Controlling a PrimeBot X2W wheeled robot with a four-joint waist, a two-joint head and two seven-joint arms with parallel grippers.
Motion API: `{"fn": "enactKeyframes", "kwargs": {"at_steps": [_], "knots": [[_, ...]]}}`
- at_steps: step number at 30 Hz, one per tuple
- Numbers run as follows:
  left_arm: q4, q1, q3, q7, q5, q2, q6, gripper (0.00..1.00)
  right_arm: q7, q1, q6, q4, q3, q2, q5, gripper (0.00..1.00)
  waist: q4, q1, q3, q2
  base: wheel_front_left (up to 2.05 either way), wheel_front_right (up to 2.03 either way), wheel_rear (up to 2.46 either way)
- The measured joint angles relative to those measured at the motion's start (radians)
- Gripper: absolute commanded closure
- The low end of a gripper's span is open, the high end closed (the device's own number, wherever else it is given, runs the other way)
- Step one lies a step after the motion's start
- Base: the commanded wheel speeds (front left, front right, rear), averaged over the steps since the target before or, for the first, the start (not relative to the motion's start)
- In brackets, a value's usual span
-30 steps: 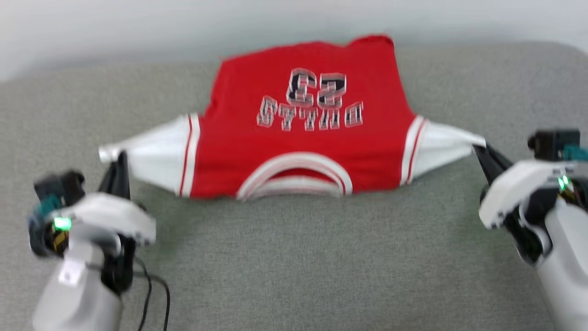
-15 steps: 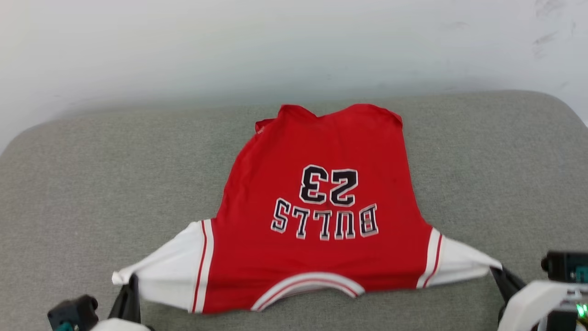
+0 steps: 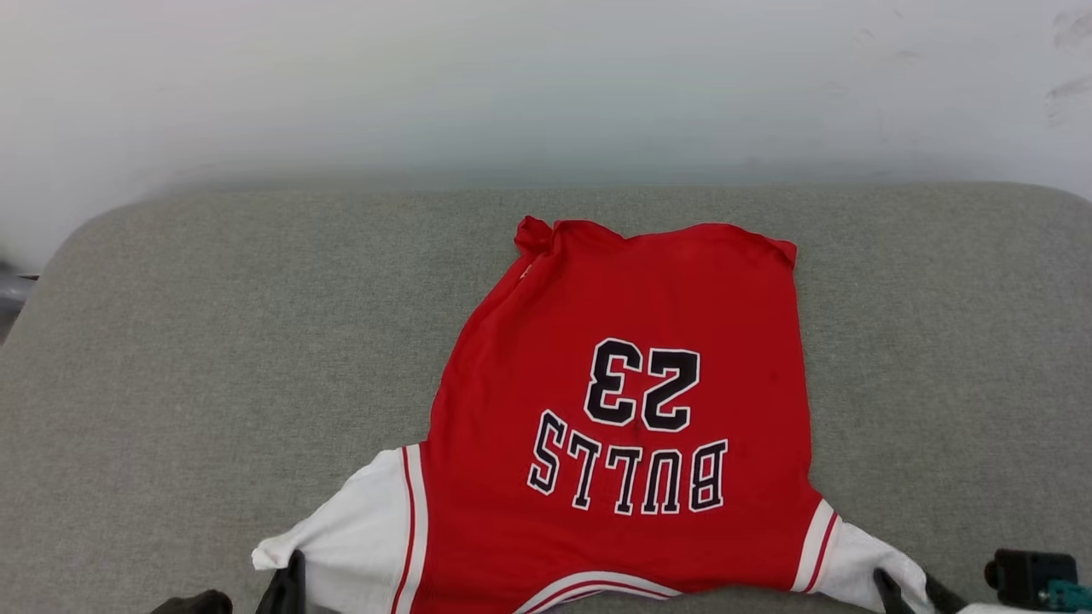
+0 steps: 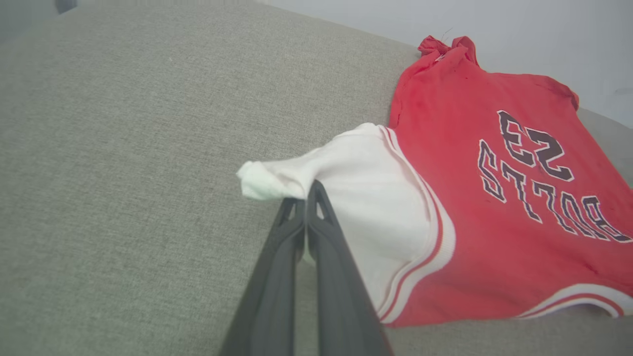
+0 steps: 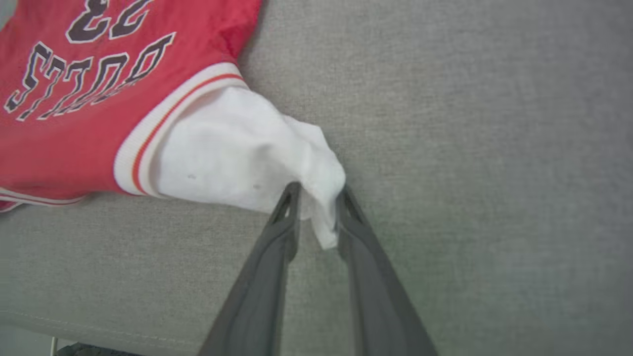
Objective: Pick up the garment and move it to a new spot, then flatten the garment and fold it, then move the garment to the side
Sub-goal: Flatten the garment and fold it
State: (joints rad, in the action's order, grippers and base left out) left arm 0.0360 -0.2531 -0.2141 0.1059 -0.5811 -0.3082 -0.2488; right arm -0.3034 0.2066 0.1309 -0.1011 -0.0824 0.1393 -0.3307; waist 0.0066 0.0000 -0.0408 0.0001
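The garment (image 3: 631, 341) is a red jersey T-shirt with white sleeves and a black "23" and lettering. It lies chest up on the grey cushion (image 3: 213, 341), collar toward me, its far hem slightly bunched. My left gripper (image 3: 290, 576) (image 4: 306, 193) is shut on the tip of the garment's (image 4: 470, 198) white left sleeve, low over the cushion. My right gripper (image 3: 887, 588) (image 5: 319, 188) has its jaws parted, and the tip of the garment's (image 5: 99, 123) right sleeve hangs loosely between them.
The grey cushion (image 5: 470, 123) extends wide on both sides of the shirt, with rounded back corners. A pale wall (image 3: 546, 85) rises right behind it. The cushion's front edge (image 5: 99, 321) runs just below the right sleeve.
The head camera has tilted up, so the shirt sits lower in the picture. My right gripper's jaws have parted around the sleeve tip. The left gripper still pinches its sleeve.
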Motion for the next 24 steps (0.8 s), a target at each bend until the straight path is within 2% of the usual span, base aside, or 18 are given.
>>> {"fn": "enactKeyframes", "kwargs": {"at_steps": [5,8,12,16,24], "knots": [[0.02,0.04,-0.019,0.012,0.02,0.002,0.008,1.0,0.098,-0.124,0.0,-0.034,-0.012,-0.006,-0.019,0.0,0.017,0.0,-0.025,0.0,0.0,0.0,0.0],[0.039,0.066,-0.033,0.013,0.034,0.005,0.009,1.0,0.137,-0.225,0.0,-0.097,-0.036,-0.004,-0.04,0.0,0.026,0.0,-0.049,0.0,0.0,0.0,0.0],[0.068,0.13,-0.05,0.022,0.05,0.012,0.021,1.0,0.143,-0.427,0.0,-0.237,-0.07,0.034,-0.06,0.0,0.045,0.0002,-0.102,0.0,0.0,0.0,0.0],[0.073,0.205,-0.086,0.039,0.058,0.038,0.052,1.0,0.088,-0.592,0.0,-0.397,-0.086,0.091,-0.077,0.0,0.089,0.0002,-0.152,0.0,0.0,0.0,0.0],[0.062,0.333,-0.124,0.075,0.068,0.069,0.102,1.0,-0.166,-0.917,0.0,-0.602,-0.07,0.204,-0.071,0.0,0.179,0.0003,-0.272,0.0,0.0,0.0,0.0]]}}
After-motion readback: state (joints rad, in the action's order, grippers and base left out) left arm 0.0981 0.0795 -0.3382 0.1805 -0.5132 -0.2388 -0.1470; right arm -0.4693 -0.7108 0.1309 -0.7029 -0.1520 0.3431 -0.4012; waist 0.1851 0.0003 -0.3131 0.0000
